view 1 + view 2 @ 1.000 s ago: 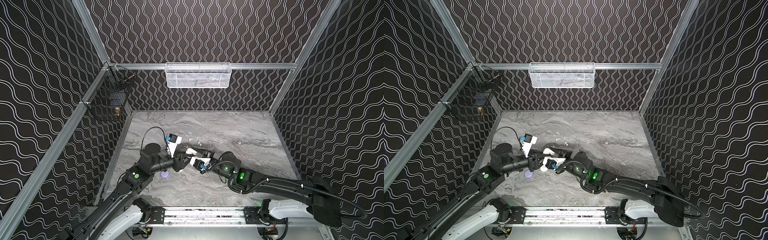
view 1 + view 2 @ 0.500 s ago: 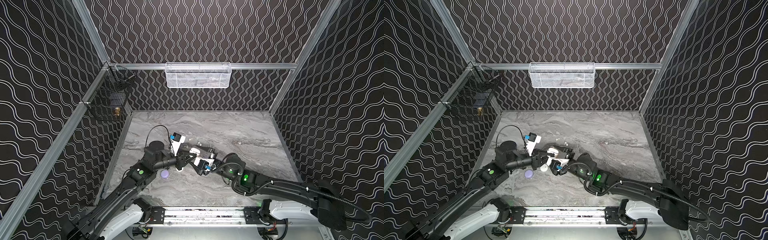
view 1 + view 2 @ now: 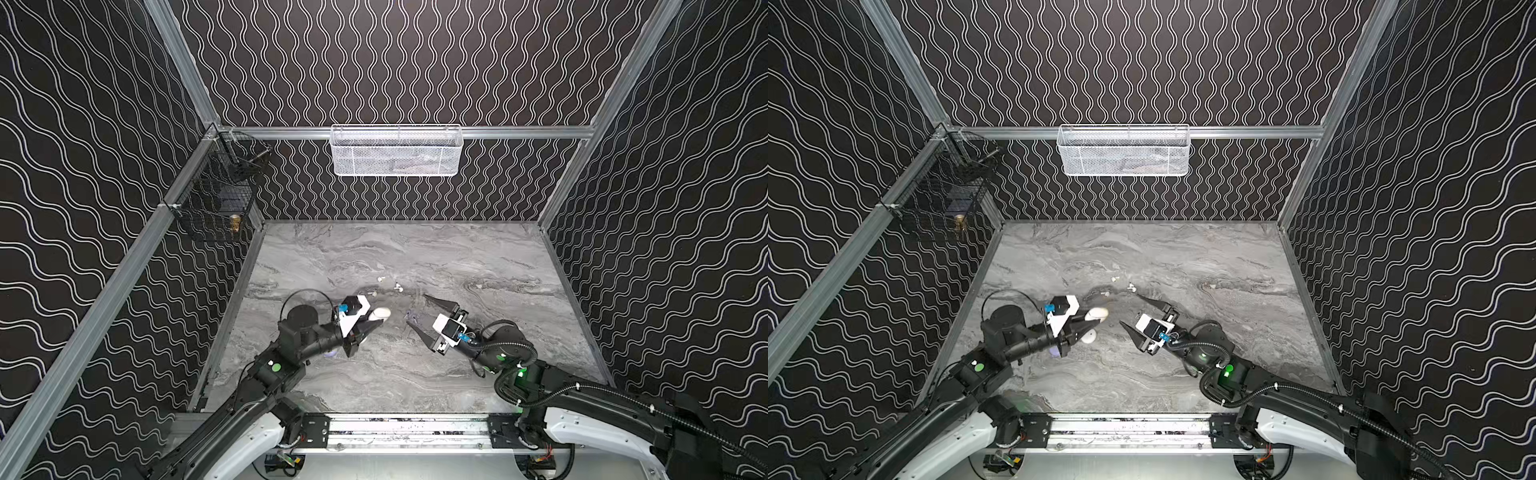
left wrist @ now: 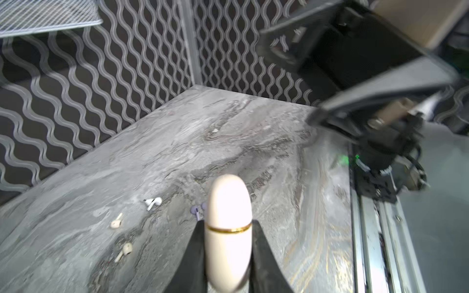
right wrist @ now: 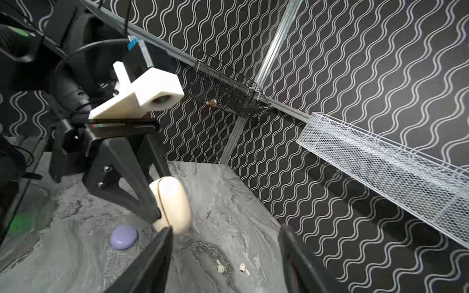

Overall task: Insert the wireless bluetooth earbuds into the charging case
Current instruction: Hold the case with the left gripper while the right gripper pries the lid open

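Left gripper [image 3: 371, 323] clamped on the cream oval plastic charging case [image 4: 228, 200], its gold band showing! Right gripper [image 3: 416, 309] gapes wide, empty, facing it. Loose on the grey marble tabletop [image 3: 457, 257] beyond: 2 cream stemmed earbuds [image 4: 116, 223], 2 white earbuds [image 4: 152, 202], and a lilac pair [image 4: 195, 210] just past the case. A round lilac case [image 5: 124, 237] lies below the left gripper.

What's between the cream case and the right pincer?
The lilac earbuds lie between cream case and open right pincer, near its tips; a top view shows them.
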`<control>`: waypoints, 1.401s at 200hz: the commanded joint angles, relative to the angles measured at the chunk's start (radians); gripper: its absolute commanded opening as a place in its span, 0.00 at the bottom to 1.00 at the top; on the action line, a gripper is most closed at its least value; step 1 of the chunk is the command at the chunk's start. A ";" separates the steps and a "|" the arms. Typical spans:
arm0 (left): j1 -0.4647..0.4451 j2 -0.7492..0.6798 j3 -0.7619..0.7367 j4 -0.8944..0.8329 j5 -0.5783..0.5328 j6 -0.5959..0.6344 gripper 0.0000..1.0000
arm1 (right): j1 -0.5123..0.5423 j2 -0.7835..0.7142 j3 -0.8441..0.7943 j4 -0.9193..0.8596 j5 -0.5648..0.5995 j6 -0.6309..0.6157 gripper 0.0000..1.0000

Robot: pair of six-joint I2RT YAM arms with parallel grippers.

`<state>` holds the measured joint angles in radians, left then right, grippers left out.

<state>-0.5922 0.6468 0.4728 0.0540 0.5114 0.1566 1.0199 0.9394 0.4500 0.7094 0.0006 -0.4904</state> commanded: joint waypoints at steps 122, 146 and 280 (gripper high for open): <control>-0.001 0.019 0.015 0.025 0.176 0.143 0.00 | 0.000 0.139 0.070 0.034 -0.167 0.064 0.65; 0.000 0.011 0.016 0.023 0.186 0.143 0.00 | 0.000 0.171 0.078 0.043 -0.127 0.057 0.65; 0.000 -0.036 -0.006 0.039 0.170 0.137 0.00 | 0.000 0.185 0.110 0.084 -0.004 0.112 0.52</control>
<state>-0.5930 0.6212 0.4744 0.0536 0.6659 0.2909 1.0203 1.1210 0.5385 0.7643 -0.0498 -0.4011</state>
